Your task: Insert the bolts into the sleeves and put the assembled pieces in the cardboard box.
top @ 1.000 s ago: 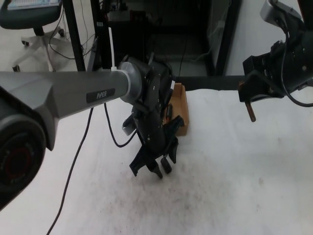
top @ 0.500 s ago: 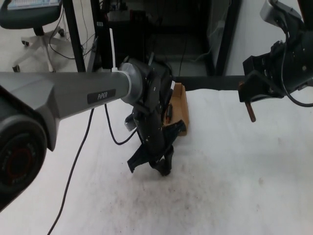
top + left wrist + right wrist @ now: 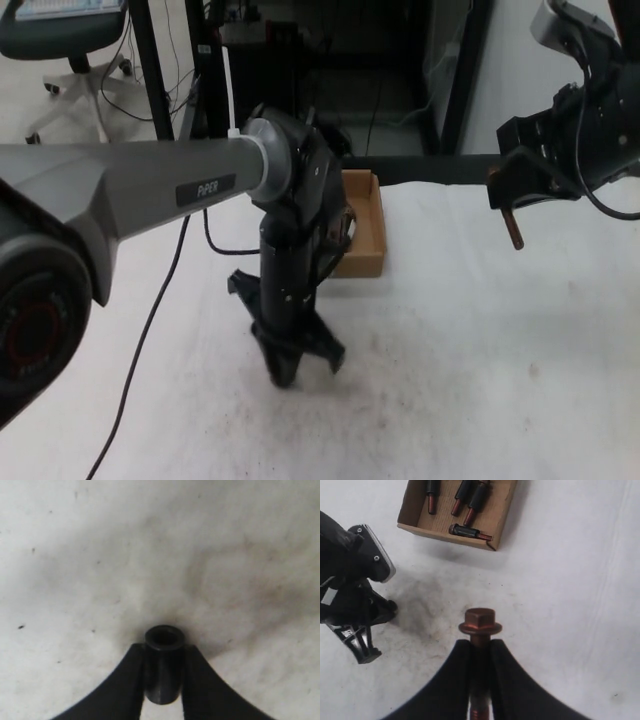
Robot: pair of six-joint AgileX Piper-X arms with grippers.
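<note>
Two black fingers of the left gripper are closed on a short black sleeve, one finger on each side of it. The sleeve's open end sticks out a little past the fingertips, so its hollow bore can be seen. In the high view this gripper points down at the white bench surface, which is marked with dark smudges. I cannot tell if the sleeve touches the surface. The right gripper is also closed, and it holds a copper-coloured bolt by the shank. The flanged hexagonal head of the bolt is free just beyond the fingertips. In the high view the right gripper is raised over the far right part of the bench, well apart from the left one, and the bolt hangs down from it. The cardboard box stands open on the bench near its far edge, just beyond the left arm. At least four assembled pieces lie inside the box, each a black sleeve with a reddish bolt end coming out of it.
</note>
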